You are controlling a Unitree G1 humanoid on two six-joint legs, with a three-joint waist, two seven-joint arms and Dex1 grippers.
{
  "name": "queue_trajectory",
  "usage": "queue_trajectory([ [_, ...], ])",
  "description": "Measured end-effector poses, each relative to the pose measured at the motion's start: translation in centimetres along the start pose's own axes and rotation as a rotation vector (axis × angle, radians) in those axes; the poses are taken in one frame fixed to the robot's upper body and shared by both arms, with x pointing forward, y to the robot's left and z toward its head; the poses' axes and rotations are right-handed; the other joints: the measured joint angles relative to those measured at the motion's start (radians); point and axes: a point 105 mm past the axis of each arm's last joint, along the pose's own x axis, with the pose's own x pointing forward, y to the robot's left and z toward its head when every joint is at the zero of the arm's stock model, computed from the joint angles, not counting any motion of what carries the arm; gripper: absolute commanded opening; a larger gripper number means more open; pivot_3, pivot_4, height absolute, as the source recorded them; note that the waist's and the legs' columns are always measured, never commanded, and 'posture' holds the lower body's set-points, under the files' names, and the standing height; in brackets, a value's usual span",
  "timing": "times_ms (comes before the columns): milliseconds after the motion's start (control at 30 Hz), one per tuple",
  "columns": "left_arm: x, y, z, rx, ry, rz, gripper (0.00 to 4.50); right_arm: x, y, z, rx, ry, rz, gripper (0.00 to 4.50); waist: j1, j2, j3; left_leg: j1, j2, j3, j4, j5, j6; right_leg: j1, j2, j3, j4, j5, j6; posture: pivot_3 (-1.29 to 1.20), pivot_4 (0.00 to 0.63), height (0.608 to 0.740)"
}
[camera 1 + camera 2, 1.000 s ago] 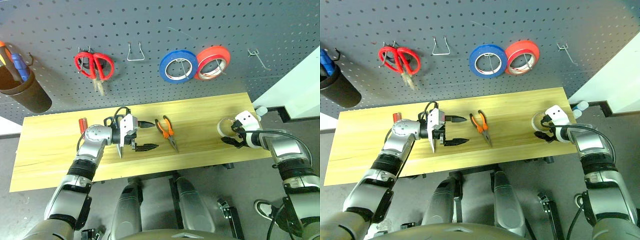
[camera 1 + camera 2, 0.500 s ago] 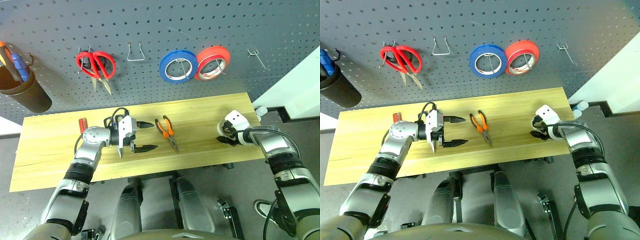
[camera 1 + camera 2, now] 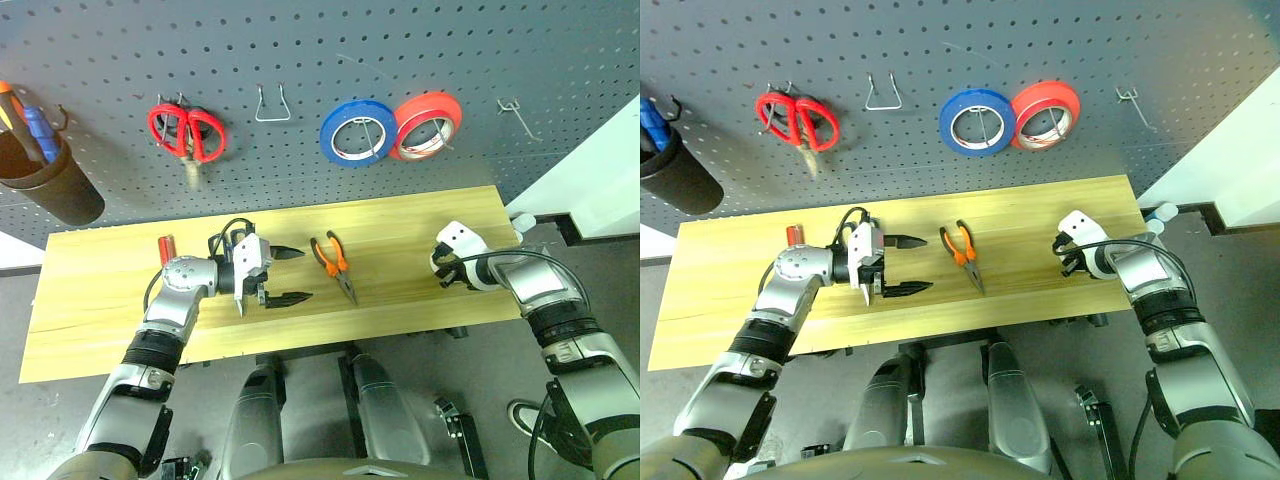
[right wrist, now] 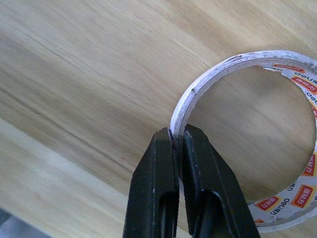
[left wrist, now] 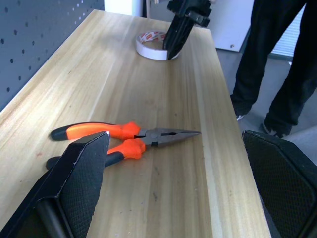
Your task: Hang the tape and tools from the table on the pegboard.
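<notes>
The right tool (image 4: 176, 144) has just clamped onto the tape (image 4: 247, 139) wall on the tabletop (image 3: 420, 215). The tape looks ready for lifting to the pegboard (image 3: 300, 50); the left tool (image 3: 285, 275) stays spread.

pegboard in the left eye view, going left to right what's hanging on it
black cup → red-handled scissors → empty wire hook → blue roll → red roll → bare hook

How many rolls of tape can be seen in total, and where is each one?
3. The blue roll and the red roll hang side by side on the pegboard. The whitish tape lies on the table, pinched by the right hand.
</notes>
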Motion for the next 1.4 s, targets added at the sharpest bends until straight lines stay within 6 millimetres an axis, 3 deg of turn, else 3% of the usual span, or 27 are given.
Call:
queue_trajectory([
  [200,-0.6,-0.9,1.2,0.009,-0.057,-0.019,4.5,-3.6,1.4,1.8,0.023,-0.102,-0.043,0.02,0.001,-0.001,-0.004,-0.003,0.0,-0.002,0.0,0.0,0.0,-0.001,0.0,-0.002,0.0,0.002,0.003,-0.04,0.24,0.74],
  [367,-2.0,-1.1,3.9,0.012,-0.151,-0.042,4.5,-6.3,3.4,3.5,0.027,-0.226,-0.041,0.02,-0.003,-0.002,-0.016,-0.004,0.0,-0.001,0.002,0.0,-0.001,-0.001,0.0,-0.002,-0.004,0.004,0.004,-0.08,0.214,0.74],
  [600,-4.1,-0.5,7.1,0.019,-0.268,-0.022,4.5,-10.1,3.0,5.2,0.045,-0.379,-0.074,0.02,-0.005,-0.005,-0.043,-0.005,0.0,0.0,0.004,0.0,-0.001,0.001,-0.001,-0.002,-0.008,0.006,0.004,-0.1,0.177,0.74],
  [900,-4.8,0.2,8.5,0.045,-0.329,-0.018,4.5,-14.3,2.9,6.5,0.001,-0.604,-0.125,0.02,-0.012,-0.009,-0.089,0.0,0.0,0.0,0.005,0.0,-0.001,0.005,-0.001,-0.002,-0.008,0.007,0.004,-0.11,0.136,0.74],
  [1167,-4.7,1.4,9.1,0.065,-0.362,0.005,4.5,-14.8,0.8,6.6,-0.038,-0.641,-0.23,0.02,-0.039,-0.011,-0.123,0.002,0.0,0.0,0.005,0.0,-0.001,0.008,-0.001,-0.002,-0.008,0.007,0.003,-0.12,0.116,0.74],
  [1400,-4.4,2.2,9.9,0.081,-0.384,0.006,4.5,-13.2,-2.7,7.2,-0.033,-0.651,-0.331,0.02,-0.06,-0.009,-0.137,0.003,0.0,0.001,0.004,0.0,0.0,0.008,0.0,-0.001,-0.008,0.007,0.003,-0.11,0.106,0.74],
])
